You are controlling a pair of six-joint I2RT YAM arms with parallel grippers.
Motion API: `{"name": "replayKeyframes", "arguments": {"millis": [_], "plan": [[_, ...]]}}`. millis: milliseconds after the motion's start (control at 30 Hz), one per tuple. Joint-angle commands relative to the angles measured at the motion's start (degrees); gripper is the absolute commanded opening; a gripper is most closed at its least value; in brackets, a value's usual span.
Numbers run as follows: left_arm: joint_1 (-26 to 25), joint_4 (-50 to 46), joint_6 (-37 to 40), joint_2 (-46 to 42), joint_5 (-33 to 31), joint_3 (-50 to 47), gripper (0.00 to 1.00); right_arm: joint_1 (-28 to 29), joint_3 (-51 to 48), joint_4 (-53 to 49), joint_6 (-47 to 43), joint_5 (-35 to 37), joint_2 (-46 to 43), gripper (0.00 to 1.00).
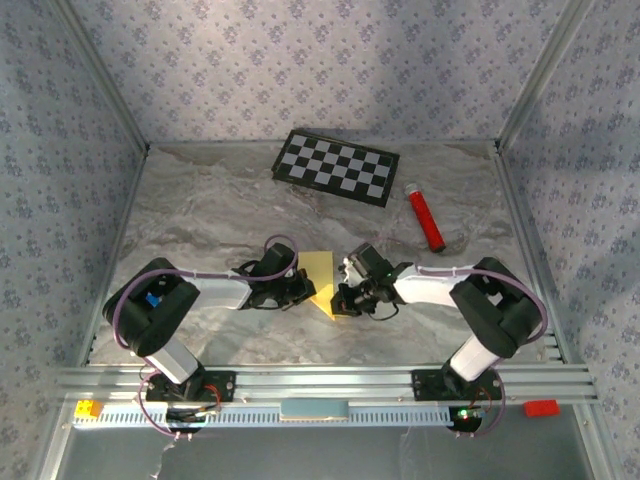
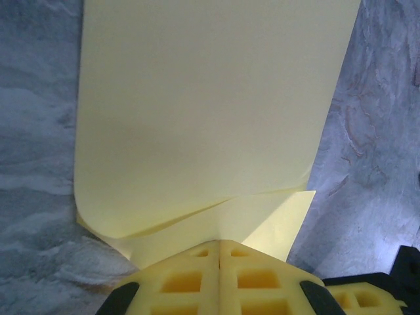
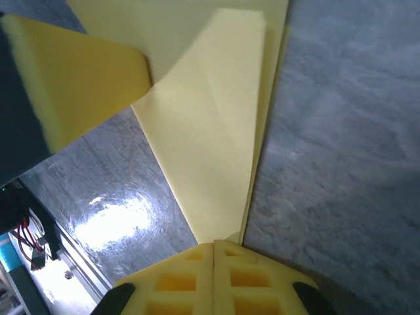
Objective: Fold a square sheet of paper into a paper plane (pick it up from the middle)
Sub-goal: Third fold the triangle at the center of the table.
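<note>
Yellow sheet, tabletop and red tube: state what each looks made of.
Yellow sheet: thin matte paper; it bends softly and holds a fold. Tabletop: grey marble-patterned surface, glossy where light glares in the right wrist view; possibly a printed covering. Red tube: smooth, likely plastic, white cap; too small to be sure.

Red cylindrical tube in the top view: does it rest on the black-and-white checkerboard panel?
No, the red tube lies on the tabletop, apart from the checkerboard panel.
</note>
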Motion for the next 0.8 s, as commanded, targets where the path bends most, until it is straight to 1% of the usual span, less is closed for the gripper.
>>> {"name": "replayKeyframes", "arguments": {"millis": [0,133,300,400,567,767], "plan": [[0.0,-5.6,0.9,0.0,-2.7,-0.2,0.0,0.0,2.9,-1.3,1.3,0.0,-2.3,0.02],[0.0,-4.9,0.6,0.1,-2.8,-0.6,0.0,1.1,6.8,0.0,1.3,-1.5,1.9,0.02],[0.0,-4.8,0.8,0.0,-2.7,-0.4,0.0,1.6,8.8,1.6,2.0,-0.9,7.0,0.01],[0.0,-4.8,0.8,-0.3,-2.9,-0.5,0.0,1.4,7.2,1.1,2.3,0.2,8.5,0.0],[0.0,-4.9,1.2,-0.7,-3.0,0.1,0.0,0.5,2.3,3.2,3.3,0.5,8.5,0.0],[0.0,-4.9,2.2,-1.9,-2.0,1.6,0.0,0.3,0.7,2.8,3.1,1.4,7.4,0.0]]}}
